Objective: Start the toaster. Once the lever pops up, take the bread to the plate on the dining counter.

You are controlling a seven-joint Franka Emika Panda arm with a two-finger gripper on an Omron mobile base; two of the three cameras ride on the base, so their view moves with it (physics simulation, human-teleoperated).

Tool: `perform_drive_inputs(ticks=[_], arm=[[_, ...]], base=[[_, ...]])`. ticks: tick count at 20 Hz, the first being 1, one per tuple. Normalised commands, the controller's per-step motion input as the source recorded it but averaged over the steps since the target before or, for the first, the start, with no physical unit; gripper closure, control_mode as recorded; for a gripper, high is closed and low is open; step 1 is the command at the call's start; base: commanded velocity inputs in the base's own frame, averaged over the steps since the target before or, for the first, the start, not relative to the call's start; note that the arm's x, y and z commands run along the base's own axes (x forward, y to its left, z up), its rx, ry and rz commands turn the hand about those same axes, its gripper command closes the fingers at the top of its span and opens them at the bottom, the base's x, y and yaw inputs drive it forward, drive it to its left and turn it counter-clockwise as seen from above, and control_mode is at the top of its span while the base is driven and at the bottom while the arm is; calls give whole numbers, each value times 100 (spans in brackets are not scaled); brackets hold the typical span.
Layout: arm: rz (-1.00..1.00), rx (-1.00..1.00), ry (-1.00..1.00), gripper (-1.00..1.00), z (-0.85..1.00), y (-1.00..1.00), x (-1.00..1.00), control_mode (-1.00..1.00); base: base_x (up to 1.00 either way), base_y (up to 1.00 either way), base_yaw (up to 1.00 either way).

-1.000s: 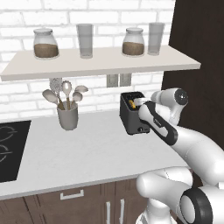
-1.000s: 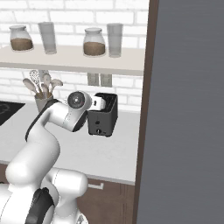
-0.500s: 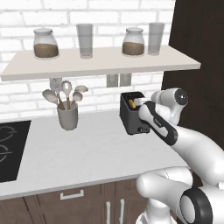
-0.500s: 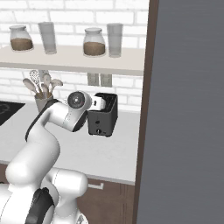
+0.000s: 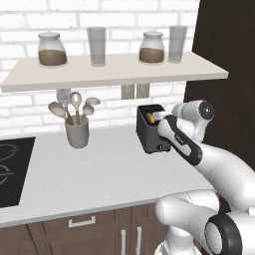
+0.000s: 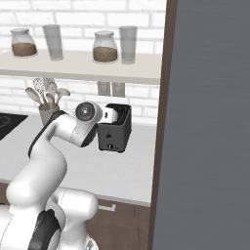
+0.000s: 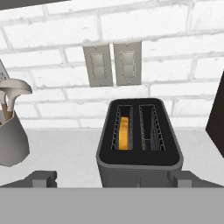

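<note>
A: Going left to right, what are you seeing on the wall counter?

B: A utensil crock (image 5: pixel 77 132) is standing at the left, and the toaster (image 5: pixel 153 128) is sitting further right, under two wall outlets (image 7: pixel 113 62).

A: And the bread?

B: The bread (image 7: pixel 124 132) is sitting low in the toaster's left slot.

A: What's the gripper (image 7: pixel 113 178) doing?

B: It is hovering just in front of the toaster, jaws spread fully wide, gripping nothing.

A: So which step is this?

B: I'd say it is waiting for the running toaster to pop up. Next it needs to take the bread out once the lever, which I can't make out, pops up.

A: Any brands or writing?

B: Nothing readable.
</note>
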Motion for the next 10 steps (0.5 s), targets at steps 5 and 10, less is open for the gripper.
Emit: perform_drive_inputs(ticks=[5,10], arm=[[0,0,0,-100,0,0,0,-100],[0,0,0,-100,0,0,0,-100]], base=[[0,0,0],[0,0,0]])
